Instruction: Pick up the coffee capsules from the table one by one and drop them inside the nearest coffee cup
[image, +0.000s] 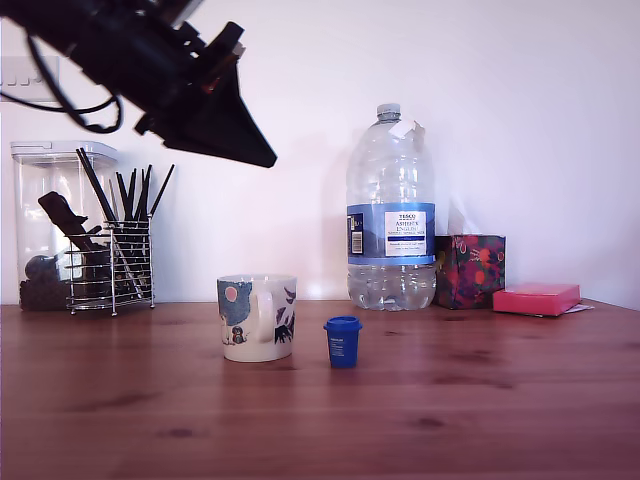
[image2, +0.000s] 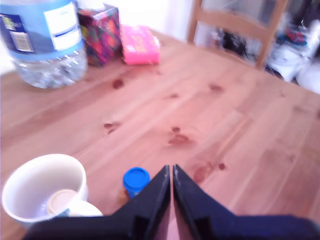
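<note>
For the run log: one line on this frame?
gripper: shut, empty, raised | cream capsule: in mug | blue capsule: on table, beside mug

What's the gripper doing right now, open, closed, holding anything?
Gripper: closed, holding nothing, raised well above the table; the blue capsule stands on the table beside the mug.

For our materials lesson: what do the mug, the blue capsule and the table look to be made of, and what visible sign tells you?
Mug: probably glazed ceramic, given its thick white wall, soft sheen and printed blue pictures.
Blue capsule: looks like moulded plastic, with uniform opaque colour and a neat stepped rim.
Table: wood or wood veneer, showing grain lines, dark knots and a smooth reddish-brown finish.
</note>
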